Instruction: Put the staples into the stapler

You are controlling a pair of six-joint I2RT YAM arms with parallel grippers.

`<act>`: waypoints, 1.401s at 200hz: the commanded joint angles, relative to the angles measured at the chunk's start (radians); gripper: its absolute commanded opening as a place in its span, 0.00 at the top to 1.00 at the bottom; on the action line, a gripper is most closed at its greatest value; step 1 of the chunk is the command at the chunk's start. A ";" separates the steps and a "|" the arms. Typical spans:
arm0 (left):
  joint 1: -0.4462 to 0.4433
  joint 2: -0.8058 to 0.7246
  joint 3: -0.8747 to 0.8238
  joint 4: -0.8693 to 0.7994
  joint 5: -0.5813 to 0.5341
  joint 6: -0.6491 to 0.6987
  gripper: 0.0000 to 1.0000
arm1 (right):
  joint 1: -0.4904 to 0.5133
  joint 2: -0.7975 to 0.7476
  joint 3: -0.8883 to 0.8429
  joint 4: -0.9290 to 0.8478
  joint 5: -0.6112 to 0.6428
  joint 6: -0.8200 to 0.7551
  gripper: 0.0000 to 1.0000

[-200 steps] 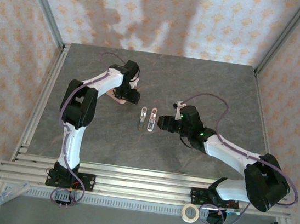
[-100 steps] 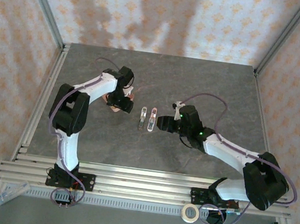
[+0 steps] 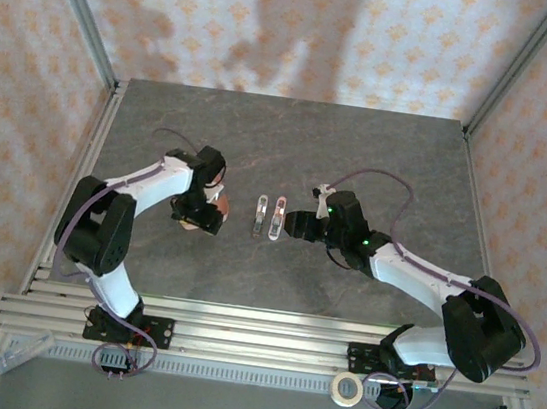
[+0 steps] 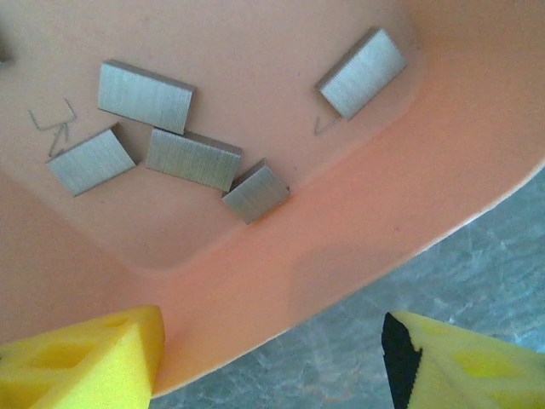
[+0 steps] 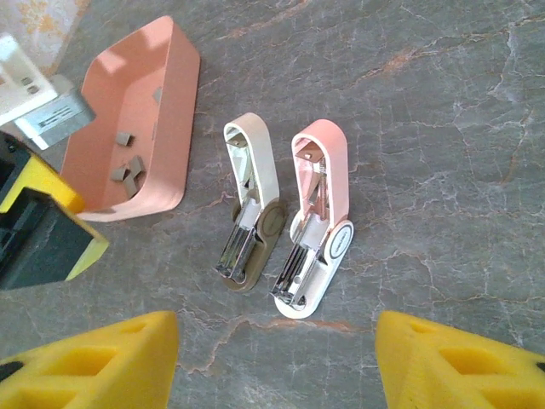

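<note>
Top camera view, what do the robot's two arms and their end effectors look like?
The left arm and right arm have white links, bulky black joints and a purple cable looping alongside. Small green lights glow near the right wrist. The left end effector and right end effector have blocky yellow fingers.

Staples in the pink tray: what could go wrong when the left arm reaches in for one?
The staples lie bunched close together, so the open left jaws might lift two strips or snap one. Those jaws hang over the tray's sloped wall, so descending could nudge the tray. The pink stapler lies right beside an olive one; loading could disturb it.
</note>
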 commanded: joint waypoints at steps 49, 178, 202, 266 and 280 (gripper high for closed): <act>0.011 -0.123 0.034 0.073 0.116 -0.077 0.25 | 0.002 -0.018 0.029 0.011 -0.010 0.022 0.37; 0.022 -0.079 0.048 0.473 0.047 -0.322 0.20 | 0.002 -0.081 -0.008 -0.026 0.052 0.027 0.37; 0.022 -0.030 0.068 0.487 0.054 -0.326 0.20 | 0.002 -0.078 -0.008 -0.029 0.052 0.024 0.37; 0.022 0.115 0.115 0.468 0.058 -0.298 0.26 | 0.002 -0.087 -0.013 -0.051 0.069 0.010 0.37; 0.022 0.133 0.112 0.474 0.061 -0.298 0.26 | 0.003 -0.087 -0.012 -0.056 0.073 0.008 0.37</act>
